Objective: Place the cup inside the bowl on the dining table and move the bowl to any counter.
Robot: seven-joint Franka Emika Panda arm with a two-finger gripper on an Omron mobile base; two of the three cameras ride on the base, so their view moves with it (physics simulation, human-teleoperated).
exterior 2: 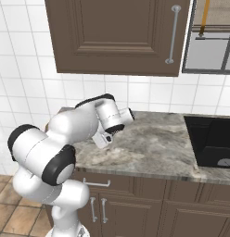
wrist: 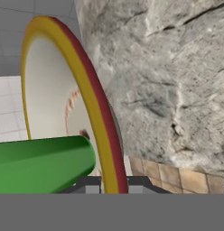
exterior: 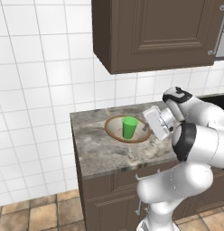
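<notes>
Down at the bottom of the hand view, the gripper (wrist: 114, 182) sits clamped on the rim of the bowl (wrist: 93, 103), its dark tips on either side of the rim's edge. The green cup (wrist: 41, 164) stands inside that bowl, lying across the lower left of the frame because the camera is rolled.

In the left base view, the bowl (exterior: 127, 129) rests on the counter (exterior: 100, 153) at mid-frame, cup (exterior: 129, 127) upright in the middle of it, and the arm reaches in from the right with the gripper (exterior: 147, 128) at the bowl's right rim.

By my reading, the task is nearly through: cup in the bowl, bowl on a wall counter. What looks left is to let go and pull clear.

The counter is grey-brown marble over dark brown cabinets. Behind it, white wall tiles; above, a dark wall cabinet (exterior: 154, 31). In the right base view, a black sink (exterior 2: 212, 141) sits at the right edge, tan floor tiles (exterior: 28, 212) below.
</notes>
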